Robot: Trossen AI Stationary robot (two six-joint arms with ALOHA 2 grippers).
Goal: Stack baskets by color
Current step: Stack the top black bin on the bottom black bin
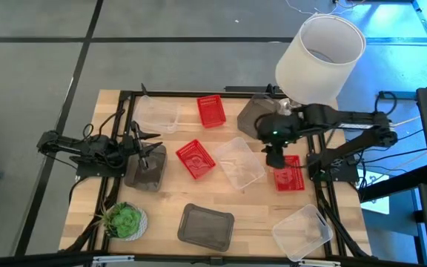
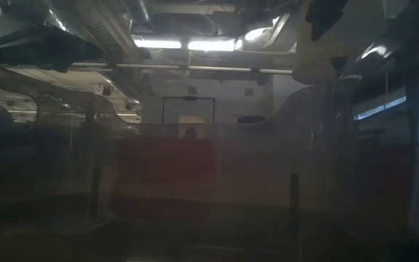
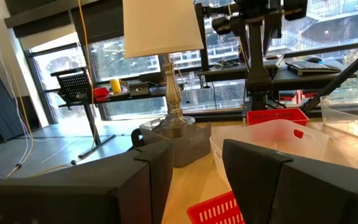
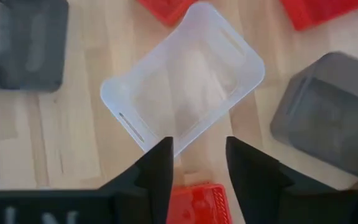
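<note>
Nine baskets lie open side up or tipped on the wooden table. The red ones are at the far edge, the middle and the right. Clear ones sit far left, middle and near right. Dark grey ones are at the left, the near edge and by the lamp. My right gripper points down, open and holding nothing, between the middle clear basket and the right red basket. My left gripper waits open over the left grey basket.
A white lampshade stands over the far right corner, its base beside the grey basket there. A green potted plant sits at the near left corner. Bare wood shows between the middle baskets and the near edge.
</note>
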